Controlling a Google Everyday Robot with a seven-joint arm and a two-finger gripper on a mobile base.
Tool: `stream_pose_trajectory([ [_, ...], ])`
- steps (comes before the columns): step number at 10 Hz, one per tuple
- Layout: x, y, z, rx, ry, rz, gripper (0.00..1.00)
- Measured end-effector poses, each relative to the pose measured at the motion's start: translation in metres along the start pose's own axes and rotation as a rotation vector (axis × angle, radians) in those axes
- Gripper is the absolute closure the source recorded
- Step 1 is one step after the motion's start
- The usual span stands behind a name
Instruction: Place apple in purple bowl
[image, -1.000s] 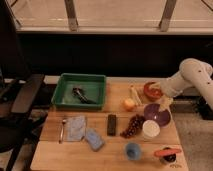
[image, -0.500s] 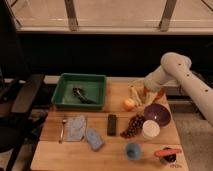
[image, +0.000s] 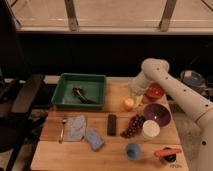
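Observation:
The apple (image: 128, 104) is small, yellow-orange, and sits on the wooden table just right of the green tray. The purple bowl (image: 156, 114) is wide and dark purple and stands to the right of the apple, a little nearer the front. My gripper (image: 136, 95) hangs at the end of the white arm, which reaches in from the right. It is just above and to the right of the apple, very close to it. I cannot tell whether it touches the apple.
A red-orange bowl (image: 154, 92) sits behind the purple bowl. A dark grape bunch (image: 132, 126), a white cup (image: 150, 130), a blue cup (image: 132, 150), a black remote (image: 112, 124), blue cloths (image: 76, 127) and a spoon (image: 62, 131) lie in front. The green tray (image: 80, 91) holds a dark utensil.
My arm has swung left from the bowls at the table's right side, and my gripper has come down next to the apple. The objects on the table have not moved.

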Motion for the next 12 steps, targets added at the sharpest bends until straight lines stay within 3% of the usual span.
stream_pose_trajectory([
  [3,0.011,0.005,0.039,-0.039,0.033,0.021,0.20],
  [7,0.030,0.017,0.061,-0.103,0.059,0.066,0.23],
  [8,0.034,0.018,0.062,-0.111,0.060,0.073,0.30],
  [12,0.043,0.021,0.060,-0.132,0.052,0.106,0.72],
])
